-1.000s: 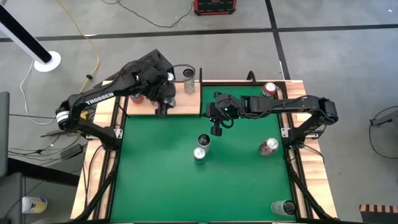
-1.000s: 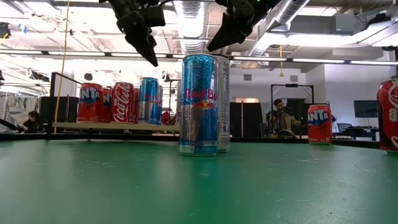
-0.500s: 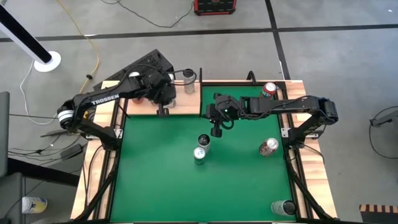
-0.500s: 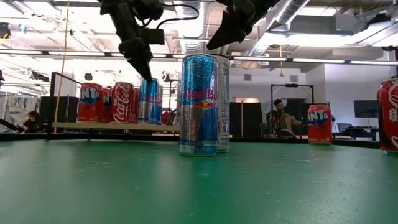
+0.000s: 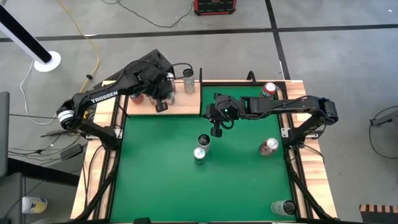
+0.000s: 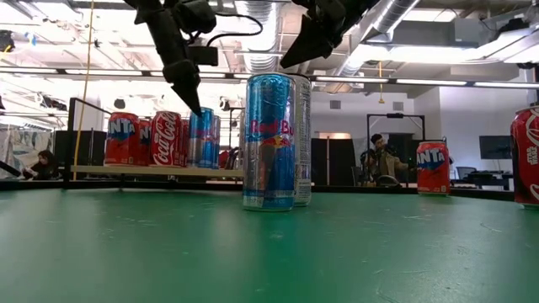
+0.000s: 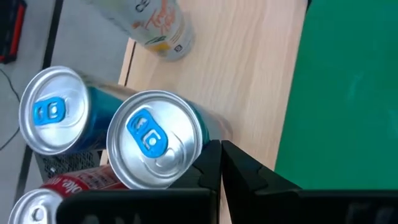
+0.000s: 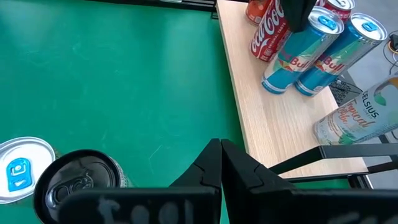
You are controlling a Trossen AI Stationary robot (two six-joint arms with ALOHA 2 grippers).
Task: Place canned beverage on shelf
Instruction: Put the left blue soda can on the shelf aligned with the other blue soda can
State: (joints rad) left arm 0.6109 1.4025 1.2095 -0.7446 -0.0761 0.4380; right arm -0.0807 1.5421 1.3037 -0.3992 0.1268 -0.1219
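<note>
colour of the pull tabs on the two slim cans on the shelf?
Blue tabs on silver lids; the can bodies are blue and silver. Left wrist view shows it best.

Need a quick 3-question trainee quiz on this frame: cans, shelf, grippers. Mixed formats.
1. True or false: the left gripper is shut and holds no can.
2. Multiple choice: where does the white Celsius can stand? A) on the green tabletop B) on the shelf C) on the floor
3. Fill in: the right gripper hangs above the two slim cans standing on the ____ tabletop.

Key: 1 true, its fingers meet beside a blue Red Bull can without gripping it. 2 B. 3 green.
</note>
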